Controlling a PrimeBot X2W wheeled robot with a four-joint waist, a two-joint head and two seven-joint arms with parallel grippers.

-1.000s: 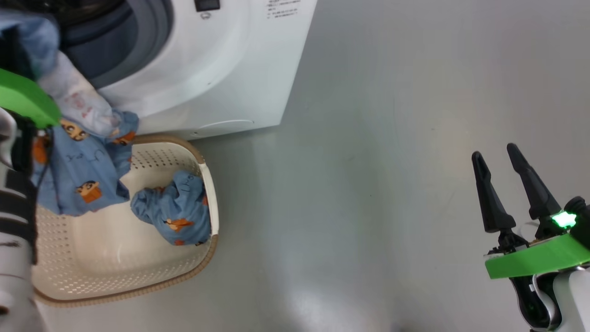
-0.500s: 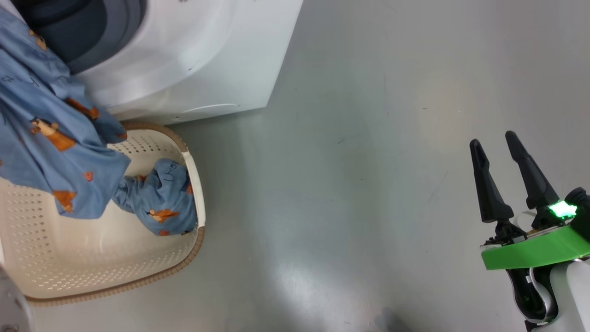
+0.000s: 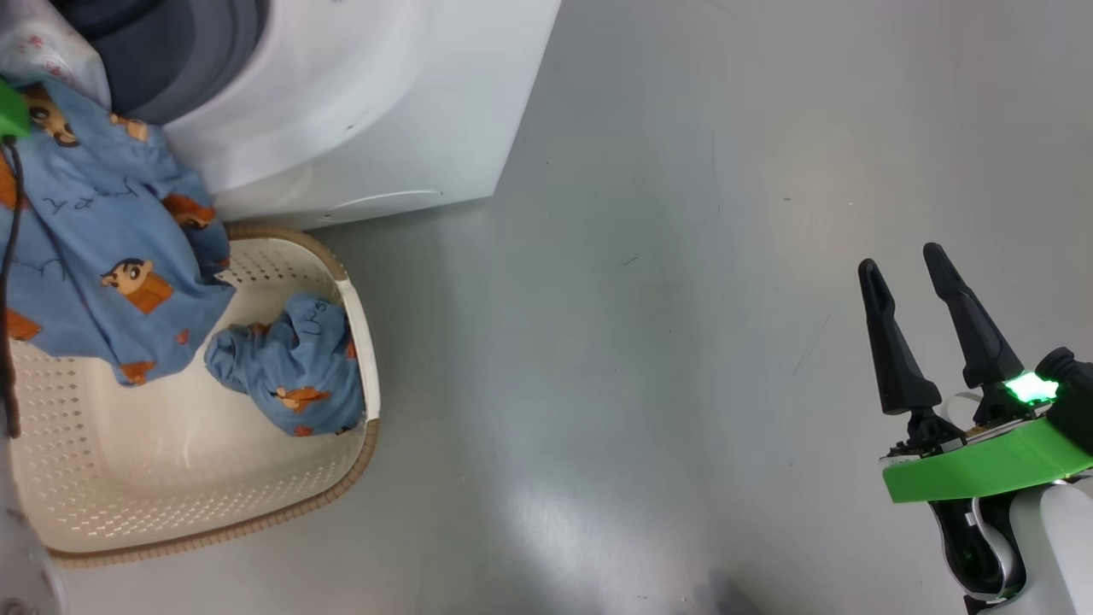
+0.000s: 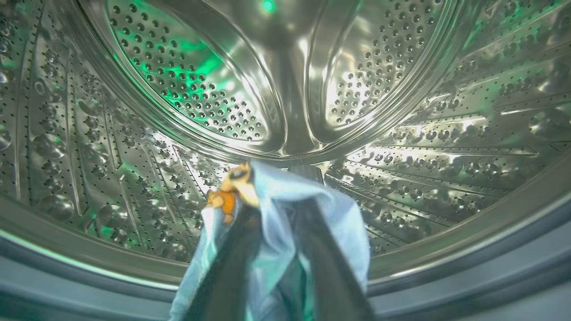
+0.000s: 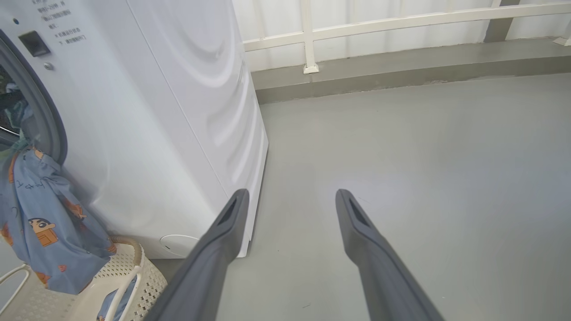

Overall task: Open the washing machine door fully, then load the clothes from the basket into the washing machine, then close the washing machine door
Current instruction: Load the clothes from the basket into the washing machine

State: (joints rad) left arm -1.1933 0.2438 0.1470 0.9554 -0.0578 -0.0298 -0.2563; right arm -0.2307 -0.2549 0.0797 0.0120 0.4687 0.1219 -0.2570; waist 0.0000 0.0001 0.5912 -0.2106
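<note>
**A:** Start with the big thing. What could go wrong at the washing machine?

**B:** It fills the upper left of the head view. In the left wrist view the left gripper is just inside the drum. Blue cloth is draped over and between its two fingers. I can't tell whether they are pinching it or letting go.

**A:** And the risk?

**B:** Only the top of the hanging garment is in the opening. Most of it trails down the left edge of the head view, over the basket. If it is released this close to the lip, I think the weight of the dangling part could drag it back out. It could also catch on the grey seal at the bottom of the wrist view. Any cloth left across that seal would get trapped when the door closes.

**A:** And the basket?

**B:** It sits at lower left, right against the machine's front. The cloth brushes its rim, so a pull might nudge it.

**A:** Anything left inside it?

**B:** Yes, the bundled garment, pressed against the right wall. It hasn't been loaded yet.

**A:** The other arm?

**B:** The right gripper is at lower right over the bare floor. Its fingers are spread and hold nothing, and it is well away from the clothes.

**A:** Count everything.

**B:** One washing machine, one basket, two garments and two grippers.
</note>
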